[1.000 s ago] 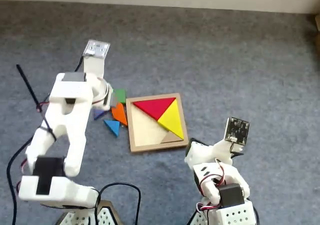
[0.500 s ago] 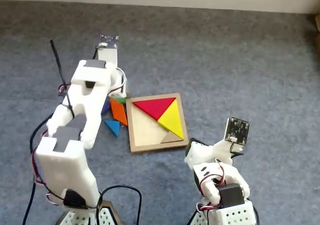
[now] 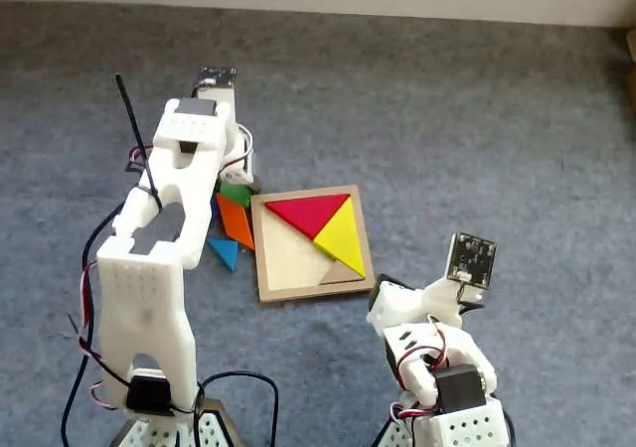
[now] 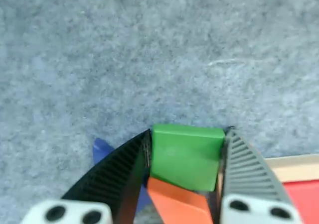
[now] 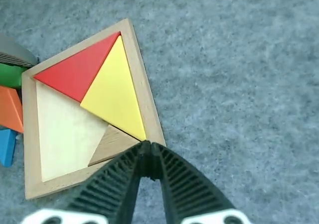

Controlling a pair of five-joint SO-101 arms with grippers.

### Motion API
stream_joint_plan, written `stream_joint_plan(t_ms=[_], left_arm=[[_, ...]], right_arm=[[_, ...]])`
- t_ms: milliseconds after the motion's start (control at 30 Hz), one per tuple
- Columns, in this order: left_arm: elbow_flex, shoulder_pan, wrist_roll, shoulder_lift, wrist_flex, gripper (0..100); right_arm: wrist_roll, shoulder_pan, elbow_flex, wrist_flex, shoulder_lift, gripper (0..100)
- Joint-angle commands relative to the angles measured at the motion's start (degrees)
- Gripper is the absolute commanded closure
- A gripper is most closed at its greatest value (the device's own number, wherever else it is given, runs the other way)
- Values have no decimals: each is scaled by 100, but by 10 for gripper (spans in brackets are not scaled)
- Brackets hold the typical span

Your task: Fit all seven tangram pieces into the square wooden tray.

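My left gripper (image 4: 188, 147) is clamped on the green square (image 4: 185, 157). A ribbed jaw presses each of two opposite sides, and the square fills the gap between them. Just behind the square, toward the wrist, sits the orange piece (image 4: 177, 204), partly tucked under it. I cannot tell whether the two touch. Outside one jaw, a corner of a dark blue piece (image 4: 102, 149) pokes out. Outside the other jaw I see the wooden rim of the tray (image 4: 294, 167), with the red triangle (image 4: 305, 199) just inside it. Past the jaw tips there is only grey carpet (image 4: 159, 45).

My right gripper (image 5: 149, 152) has its jaws pressed together with nothing between them. The tips sit just at the near edge of the tray. The first thing beyond the tips is the tan triangle (image 5: 112, 144), lying inside the tray against that edge. Next out is the yellow triangle (image 5: 112, 92), then the red triangle alongside it, and the two meet along one long edge. Bare wood (image 5: 65, 129) takes up the remainder of the tray floor, to one side of the tan and yellow pieces. Farthest from these jaws, off the tray's opposite side, are the orange piece and a light blue triangle (image 5: 6, 147) on the carpet, with the green square beyond them.
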Motion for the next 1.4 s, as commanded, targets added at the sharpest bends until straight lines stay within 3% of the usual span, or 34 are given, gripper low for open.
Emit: stream_joint_plan(t_ms=[0, 300, 600, 733, 1067, 1367], left_arm=[[-541, 84, -185, 127, 369, 861], [-1191, 92, -563, 119, 615, 881], [-3037, 295, -1618, 127, 2418, 880], [-3310, 558, -2031, 127, 2804, 881], [-2404, 1719, -2022, 127, 2804, 880], [-1648, 2422, -1002, 127, 2804, 880]], right_arm=[[53, 75, 602, -57, -84, 994], [53, 75, 602, -57, -84, 994], [62, 75, 602, -57, -84, 994], [62, 75, 602, -57, -84, 994], [62, 338, 602, -92, -84, 994], [62, 347, 602, -101, -84, 994]])
